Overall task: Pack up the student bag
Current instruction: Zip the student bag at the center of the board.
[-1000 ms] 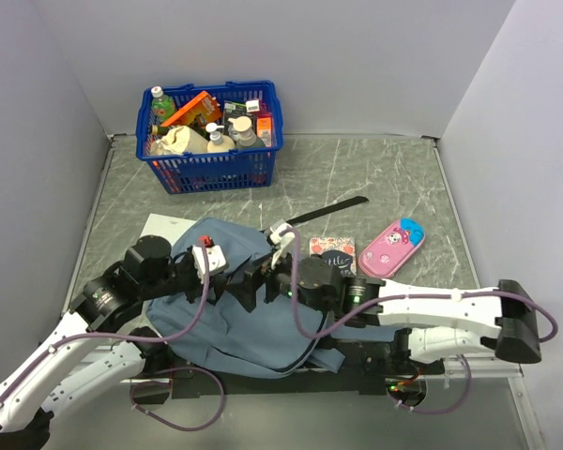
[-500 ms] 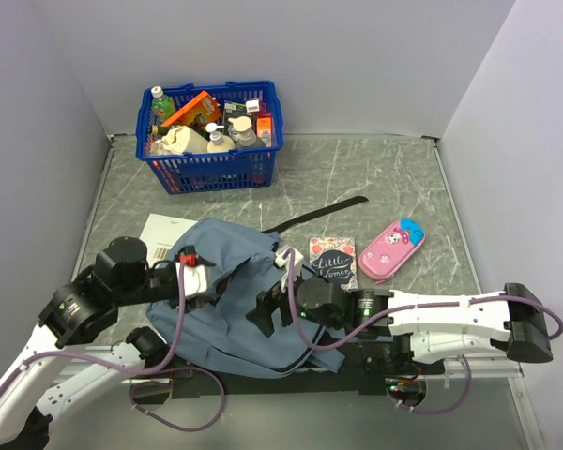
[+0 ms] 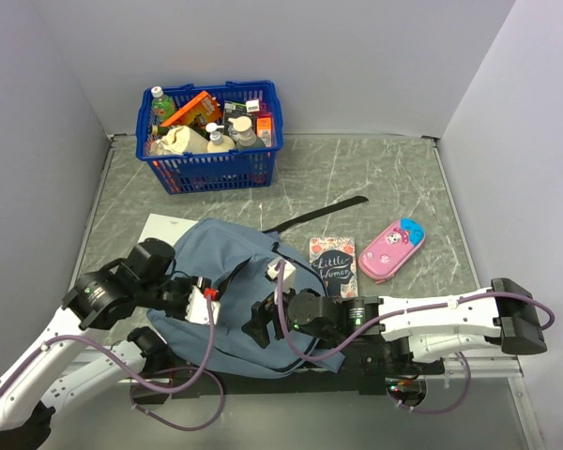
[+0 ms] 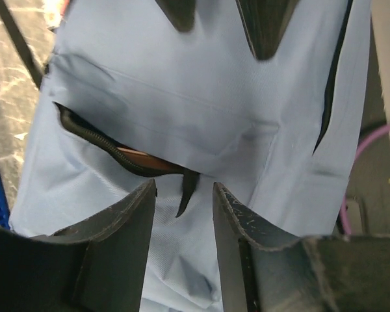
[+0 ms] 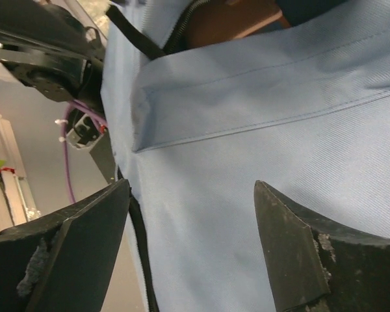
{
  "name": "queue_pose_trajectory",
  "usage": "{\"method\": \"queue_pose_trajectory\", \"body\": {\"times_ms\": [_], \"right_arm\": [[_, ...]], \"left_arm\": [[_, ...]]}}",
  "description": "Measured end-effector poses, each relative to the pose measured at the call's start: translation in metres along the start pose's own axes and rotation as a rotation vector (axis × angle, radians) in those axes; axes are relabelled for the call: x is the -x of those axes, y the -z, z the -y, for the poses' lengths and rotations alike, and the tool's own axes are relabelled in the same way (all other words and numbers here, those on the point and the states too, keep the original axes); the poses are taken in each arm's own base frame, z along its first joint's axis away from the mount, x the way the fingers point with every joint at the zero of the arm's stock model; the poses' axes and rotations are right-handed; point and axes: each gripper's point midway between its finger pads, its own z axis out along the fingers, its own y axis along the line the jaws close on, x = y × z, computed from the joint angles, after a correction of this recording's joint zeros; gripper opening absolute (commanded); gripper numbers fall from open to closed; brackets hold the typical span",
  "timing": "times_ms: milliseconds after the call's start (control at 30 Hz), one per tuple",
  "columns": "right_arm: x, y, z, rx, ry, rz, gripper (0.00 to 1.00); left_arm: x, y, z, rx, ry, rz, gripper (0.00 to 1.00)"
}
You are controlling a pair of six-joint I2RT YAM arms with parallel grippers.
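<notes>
The grey-blue student bag (image 3: pixel 239 281) lies flat between the arms, at the near middle of the table. My left gripper (image 3: pixel 220 302) hovers low over its left part. In the left wrist view the left gripper (image 4: pixel 184 195) has its jaws moderately apart, with bag cloth and a black zipper pull (image 4: pixel 186 193) below the gap. A curved zipper slit (image 4: pixel 104 146) gapes, showing something brown inside. My right gripper (image 3: pixel 256 323) is over the bag's near part. Seen from the right wrist, the right gripper (image 5: pixel 192 188) is wide open above plain cloth (image 5: pixel 260 130), with nothing in it.
A "Little Women" book (image 3: pixel 333 262) and a pink pencil case (image 3: pixel 392 248) lie right of the bag. A blue basket (image 3: pixel 211 169) full of bottles and packets stands at the back left. A white sheet (image 3: pixel 164 228) pokes out under the bag, and a black strap (image 3: pixel 319 214) runs behind it.
Both grippers have moved nearer along the bag, and the bag's top has shifted. The left jaws opened wider, then narrowed. The right jaws have narrowed slightly.
</notes>
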Motion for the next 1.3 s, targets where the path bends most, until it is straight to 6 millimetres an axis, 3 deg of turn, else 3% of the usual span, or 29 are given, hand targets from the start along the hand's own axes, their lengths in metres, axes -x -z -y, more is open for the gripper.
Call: {"method": "queue_pose_trajectory", "body": {"times_ms": [400,567,633,733,933,1067,1100,1300], "right_arm": [[0.004,0.000,-0.003,-0.002,-0.010,0.025,0.83],[0.005,0.000,-0.002,-0.004,-0.011,0.027,0.83],[0.005,0.000,-0.002,-0.004,-0.011,0.027,0.83],[0.005,0.000,-0.003,-0.002,-0.016,0.029,0.83],[0.006,0.000,-0.004,0.001,-0.017,0.032,0.83],[0.007,-0.003,-0.007,0.006,-0.018,0.034,1.00],[0.007,-0.004,-0.007,0.007,-0.018,0.030,1.00],[0.004,-0.013,-0.016,0.048,-0.109,0.053,1.00]], "left_arm": [[-0.024,-0.008,-0.001,-0.075,-0.119,-0.115,0.33],[-0.025,-0.008,-0.003,-0.068,-0.131,-0.119,0.17],[-0.025,-0.008,-0.003,-0.066,-0.132,-0.118,0.06],[-0.025,-0.008,-0.003,-0.066,-0.128,-0.118,0.01],[-0.027,-0.009,-0.002,-0.074,-0.121,-0.123,0.01],[-0.027,-0.011,-0.003,-0.077,-0.103,-0.125,0.01],[-0.026,-0.012,-0.004,-0.070,-0.097,-0.122,0.01],[0.003,-0.010,-0.034,0.088,-0.053,-0.007,0.01]]}}
